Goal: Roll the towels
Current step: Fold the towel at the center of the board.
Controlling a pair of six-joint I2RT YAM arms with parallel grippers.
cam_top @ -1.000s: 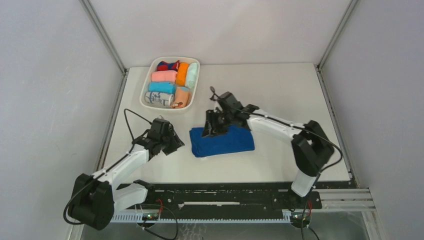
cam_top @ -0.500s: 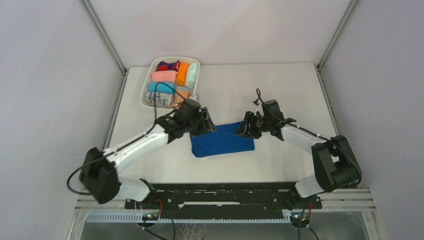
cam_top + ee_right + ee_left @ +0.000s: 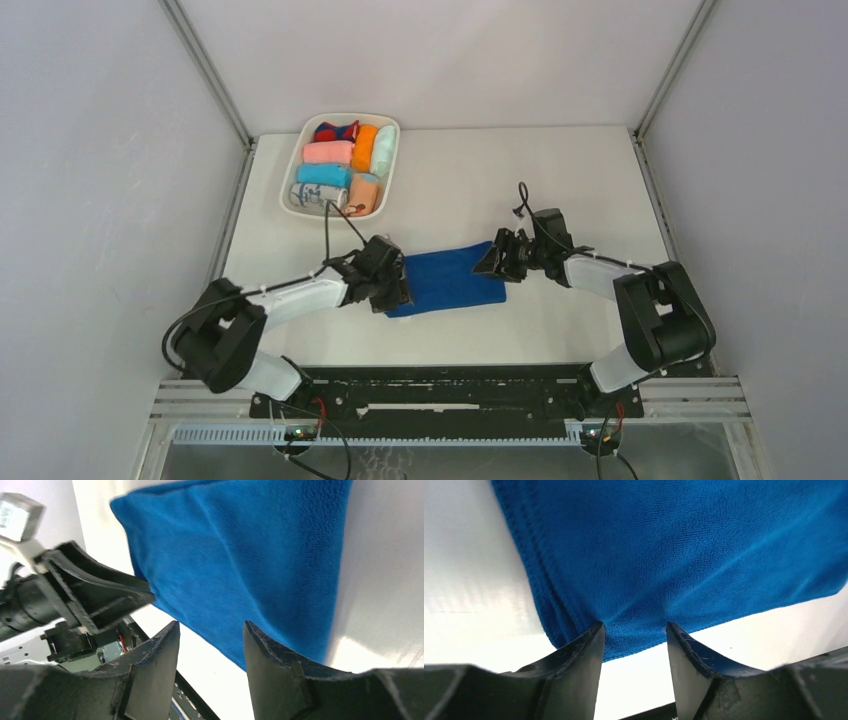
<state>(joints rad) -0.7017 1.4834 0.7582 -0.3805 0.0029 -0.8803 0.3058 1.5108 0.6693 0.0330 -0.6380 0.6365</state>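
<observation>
A royal-blue towel (image 3: 447, 281) lies folded flat in the middle of the table. My left gripper (image 3: 396, 284) is low at its left end. In the left wrist view this gripper (image 3: 634, 630) is open, with both fingertips (image 3: 594, 635) touching the towel's (image 3: 674, 545) near edge and bare table between the fingers. My right gripper (image 3: 492, 261) is at the towel's right end. It is open (image 3: 209, 627) just above the blue cloth (image 3: 240, 555) and holds nothing. A small peach-orange towel (image 3: 365, 193) lies rolled in the tray.
A white tray (image 3: 293, 168) at the back left holds several rolled cloths in pink, orange, mint, light blue and a white print. Metal frame rails (image 3: 240, 200) run along the table's sides. The left gripper (image 3: 95, 595) shows in the right wrist view.
The left arm swung from the table's left side over to the towel's left end and dropped low. The right gripper moved from over the towel's far left part to its right end.
</observation>
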